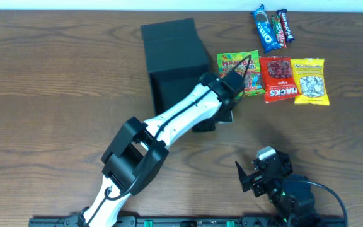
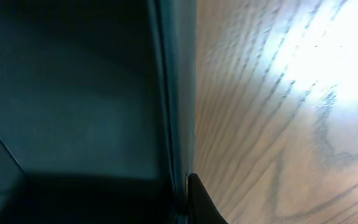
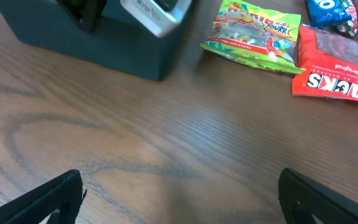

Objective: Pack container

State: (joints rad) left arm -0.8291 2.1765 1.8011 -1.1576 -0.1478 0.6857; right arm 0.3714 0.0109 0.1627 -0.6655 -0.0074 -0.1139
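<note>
The container (image 1: 169, 47) is a dark teal-black box at the table's middle back, its flap lid open toward the far side. My left gripper (image 1: 224, 108) is at the box's right front wall. In the left wrist view one fingertip (image 2: 194, 190) presses on the outside of the thin wall (image 2: 178, 93); the dark inside (image 2: 73, 112) hides the other finger. The jaws look shut on that wall. My right gripper (image 3: 179, 193) is open and empty over bare wood near the front edge, and it also shows in the overhead view (image 1: 257, 173).
Snack packets lie right of the box: a green Haribo bag (image 1: 238, 70), a red Hacks bag (image 1: 277, 79), a yellow bag (image 1: 310, 81), a blue Oreo pack (image 1: 265, 28) and a dark bar (image 1: 284, 26). The Haribo (image 3: 253, 34) and Hacks (image 3: 334, 62) bags show in the right wrist view.
</note>
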